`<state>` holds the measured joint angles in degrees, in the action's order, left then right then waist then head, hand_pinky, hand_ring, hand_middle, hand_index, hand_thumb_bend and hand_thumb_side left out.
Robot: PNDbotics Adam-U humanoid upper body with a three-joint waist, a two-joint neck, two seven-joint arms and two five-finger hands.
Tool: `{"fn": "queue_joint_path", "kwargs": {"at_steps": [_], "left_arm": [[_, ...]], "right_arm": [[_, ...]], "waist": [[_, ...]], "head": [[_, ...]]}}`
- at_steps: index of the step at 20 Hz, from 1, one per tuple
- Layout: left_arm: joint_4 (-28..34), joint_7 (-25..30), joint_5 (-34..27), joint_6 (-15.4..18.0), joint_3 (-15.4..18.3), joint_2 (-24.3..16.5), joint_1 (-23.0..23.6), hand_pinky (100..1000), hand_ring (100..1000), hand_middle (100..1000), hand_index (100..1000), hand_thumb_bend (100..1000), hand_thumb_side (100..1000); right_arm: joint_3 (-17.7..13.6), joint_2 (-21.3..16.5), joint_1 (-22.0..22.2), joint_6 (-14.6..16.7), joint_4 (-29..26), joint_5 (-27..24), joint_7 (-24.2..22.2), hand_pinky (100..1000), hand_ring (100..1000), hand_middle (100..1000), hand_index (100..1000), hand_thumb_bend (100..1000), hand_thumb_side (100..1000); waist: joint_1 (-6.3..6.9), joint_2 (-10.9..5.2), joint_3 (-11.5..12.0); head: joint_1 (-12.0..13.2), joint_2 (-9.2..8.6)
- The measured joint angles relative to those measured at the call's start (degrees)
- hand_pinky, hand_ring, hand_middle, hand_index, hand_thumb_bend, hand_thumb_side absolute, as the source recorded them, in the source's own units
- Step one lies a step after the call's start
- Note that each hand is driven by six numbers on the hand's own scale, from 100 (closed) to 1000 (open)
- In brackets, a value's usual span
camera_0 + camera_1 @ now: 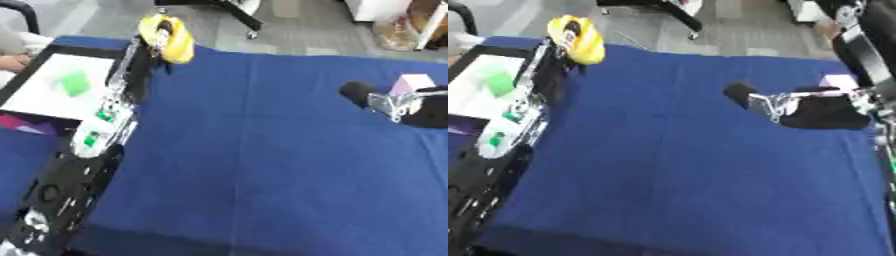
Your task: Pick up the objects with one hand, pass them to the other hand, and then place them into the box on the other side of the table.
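While the left robot hand grips a yellow object above the desk's far-left edge — beside the box | right robot hand reaches inward, fingers outstretched — pink object behind.

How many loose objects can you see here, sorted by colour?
Yellow: 1, the yellow rounded object held up in the left hand.
Green: 1, the small green block lying in the black-rimmed white box.
Pink: 1, the pale pink block beside the right hand.
Total: 3
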<state>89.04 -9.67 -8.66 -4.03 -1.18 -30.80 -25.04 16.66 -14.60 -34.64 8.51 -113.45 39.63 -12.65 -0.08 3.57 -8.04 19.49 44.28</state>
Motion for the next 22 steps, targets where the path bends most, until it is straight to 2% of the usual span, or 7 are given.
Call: {"fn": "queue_joint_path", "kwargs": {"at_steps": [4,5,7,11,15,19,22], "left_arm": [[-1.86,-1.34,3.63,-0.29,0.41,-2.30,-0.61,722,234,141,448,100,536],[-2.04,-1.43,3.99,-0.26,0.44,-2.44,-0.62,685,238,140,457,100,344],[-2.90,-1.91,4.69,-0.60,0.85,-2.59,-1.29,661,247,148,463,100,247],[-6.92,-4.47,7.31,-3.01,3.64,-6.99,-3.96,632,260,160,469,160,155],[-12.83,-8.05,10.89,-6.59,3.36,-12.61,-4.82,610,269,170,475,236,103],[-18.98,-11.87,14.71,-10.40,0.65,-18.44,-5.07,600,273,174,477,270,100],[-23.67,-14.77,17.59,-13.30,-1.22,-20.55,-5.07,592,277,178,480,298,100]], "right_arm": [[0.19,0.00,0.30,0.10,0.00,0.10,-0.52,795,815,772,856,592,479],[0.26,0.00,0.32,0.12,0.00,0.11,-0.55,796,813,767,857,578,477],[0.58,-0.42,0.75,0.27,0.00,0.27,-0.91,795,812,765,857,577,477],[1.20,-1.66,1.38,0.93,0.00,0.47,-1.87,795,811,763,857,574,476],[1.71,-1.76,1.35,1.44,0.00,0.47,-2.38,795,811,761,857,575,476],[2.09,-1.74,1.18,1.84,0.00,0.40,-2.79,796,811,760,858,572,475],[2.19,-1.59,0.88,2.16,0.00,0.33,-3.11,795,811,759,856,573,475]], "waist": [[0.00,0.00,-0.07],[0.00,0.00,-0.07],[0.37,-0.34,0.80],[1.11,-1.11,0.93],[1.00,-1.10,0.16],[0.96,-1.02,-1.06],[0.95,-1.00,-1.51]], "head": [[0.93,0.00],[1.03,0.00],[1.02,0.00],[0.78,0.00],[0.93,0.00],[1.17,0.00],[1.17,0.00]]}}
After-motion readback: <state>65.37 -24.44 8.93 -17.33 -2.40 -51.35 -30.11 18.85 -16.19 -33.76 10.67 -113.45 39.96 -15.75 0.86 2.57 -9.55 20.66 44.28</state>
